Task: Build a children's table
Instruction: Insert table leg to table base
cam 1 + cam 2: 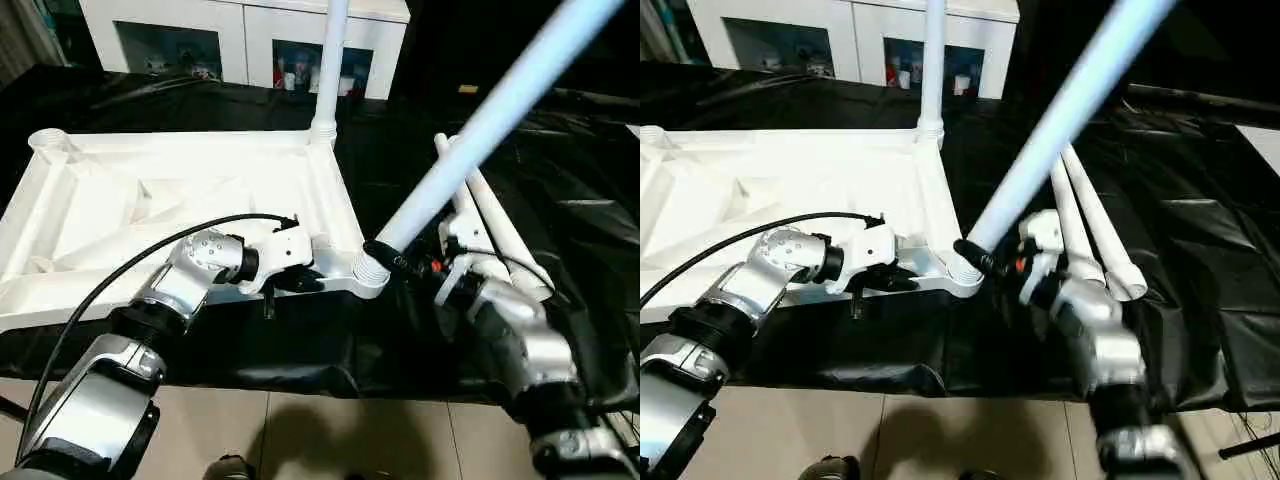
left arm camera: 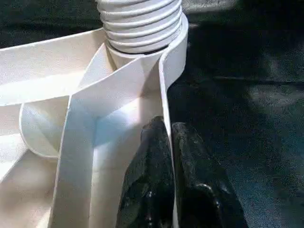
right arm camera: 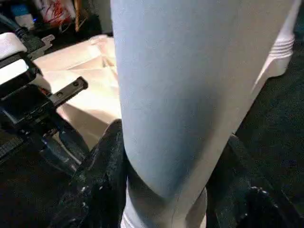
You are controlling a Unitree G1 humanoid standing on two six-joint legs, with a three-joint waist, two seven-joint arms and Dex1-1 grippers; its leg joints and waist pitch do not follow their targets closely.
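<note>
1. Our right hand point(image 1: 992, 262) clasps the slanting leg point(image 1: 470, 140), just above its threaded end at the near corner socket point(image 1: 366, 272).
2. Our left hand point(image 2: 172, 180) is pinched shut on the tabletop's rim wall point(image 2: 167, 95).
3. The upturned tabletop point(image 1: 150, 200) lies on the black-draped surface point(image 1: 590, 200); one leg point(image 1: 331, 60) stands upright, two spare legs point(image 1: 490, 215) lie beside.
4. Hollow plastic looks light, stiff and slick; gripping low likely eases threading.

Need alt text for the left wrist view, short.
The left gripper's two black fingers pinch the white tabletop's rim wall from both sides. Just beyond, a leg's ribbed threaded end sits in the corner socket, black cloth alongside.
</note>
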